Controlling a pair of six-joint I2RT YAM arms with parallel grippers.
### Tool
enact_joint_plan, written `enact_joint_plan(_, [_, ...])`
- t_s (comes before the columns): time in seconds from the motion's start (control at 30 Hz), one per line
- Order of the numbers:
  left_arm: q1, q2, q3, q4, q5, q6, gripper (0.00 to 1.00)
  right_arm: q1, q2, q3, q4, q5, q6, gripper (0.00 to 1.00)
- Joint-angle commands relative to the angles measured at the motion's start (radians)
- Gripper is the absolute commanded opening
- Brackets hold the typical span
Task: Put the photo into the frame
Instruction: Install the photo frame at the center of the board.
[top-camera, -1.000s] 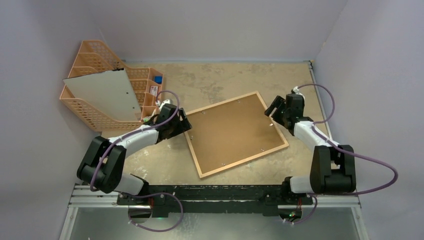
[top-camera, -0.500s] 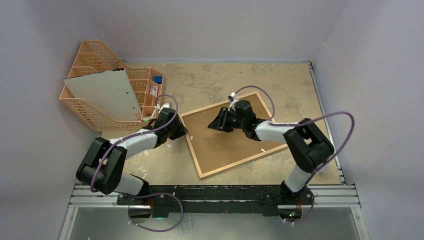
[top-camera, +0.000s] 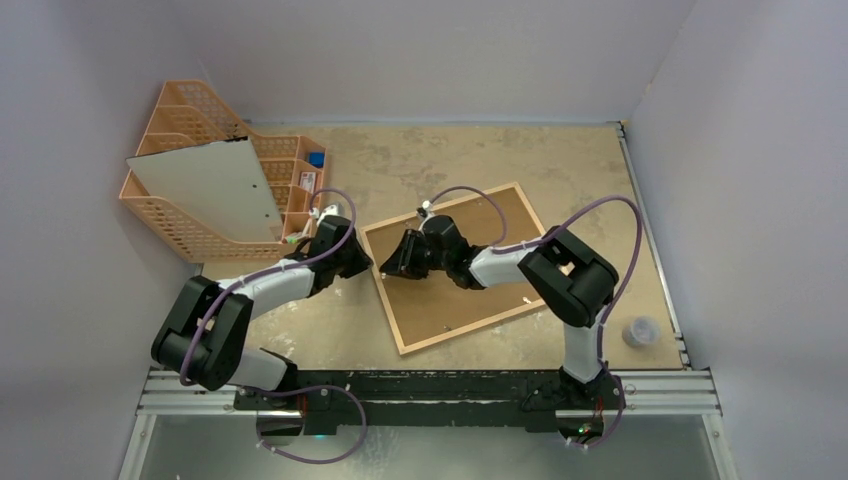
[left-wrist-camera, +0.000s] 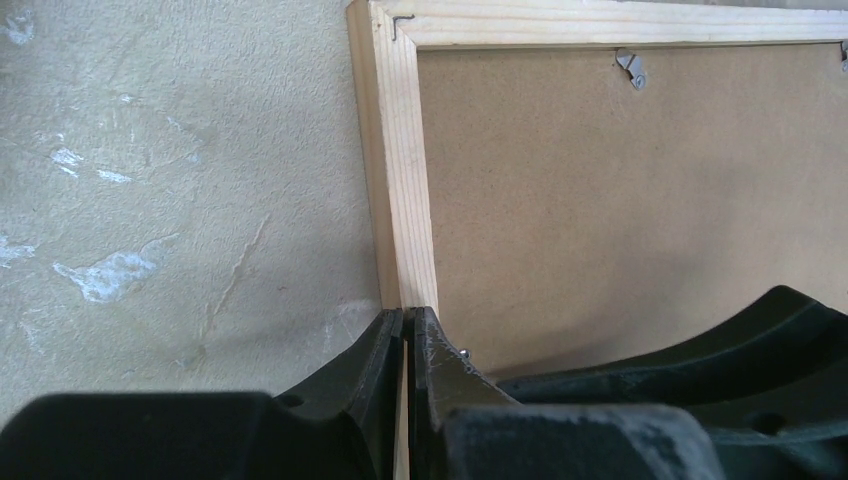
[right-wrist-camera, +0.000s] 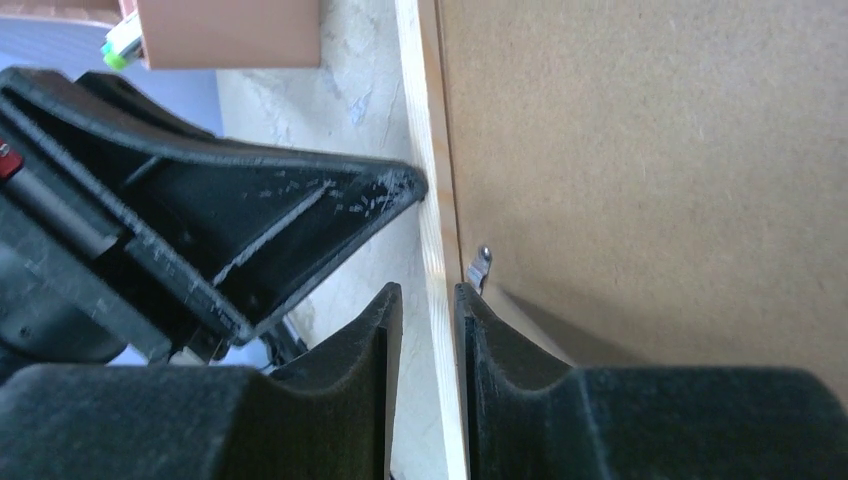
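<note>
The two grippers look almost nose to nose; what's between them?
Only the light-wood edge of the frame. The right wrist view shows the left gripper with its tip on that strip, and the right gripper with a finger on either side of it.

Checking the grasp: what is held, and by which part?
The frame: left gripper presses on its wood side rail; right gripper straddles the same rail, grip unclear.

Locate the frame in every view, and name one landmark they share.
Top external: the frame lies tilted at picture centre, back up.
Left wrist: its wooden rail runs down the middle, pressed on by the left pincer.
Right wrist: same rail, vertical at centre, the right pincer straddling it.
Shared landmark: the left pincer on that rail.
</note>
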Motion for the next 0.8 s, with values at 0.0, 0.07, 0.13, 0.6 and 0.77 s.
enact_joint_plan(0.0, [0.004, -0.005, -0.02, -0.014, -0.014, 0.009, 0.01, 0.038, 0.027, 0.076, -0.051, 0.112, 0.02, 0.28])
enact_joint_plan(0.07, [0.004, -0.004, -0.023, -0.015, -0.015, 0.011, 0.0, 0.047, 0.016, 0.07, -0.073, 0.143, 0.023, 0.28])
enact_joint_plan(0.13, [0.004, 0.0, -0.023, -0.016, -0.014, 0.011, 0.0, 0.054, -0.001, 0.058, -0.085, 0.169, 0.03, 0.28])
enact_joint_plan(0.6, [0.004, 0.009, -0.031, -0.012, -0.015, 0.004, 0.0, 0.068, -0.052, 0.022, -0.14, 0.26, 0.052, 0.28])
enact_joint_plan(0.77, [0.004, 0.009, -0.032, -0.01, -0.008, 0.003, 0.0, 0.07, 0.002, 0.038, -0.108, 0.193, 0.059, 0.28])
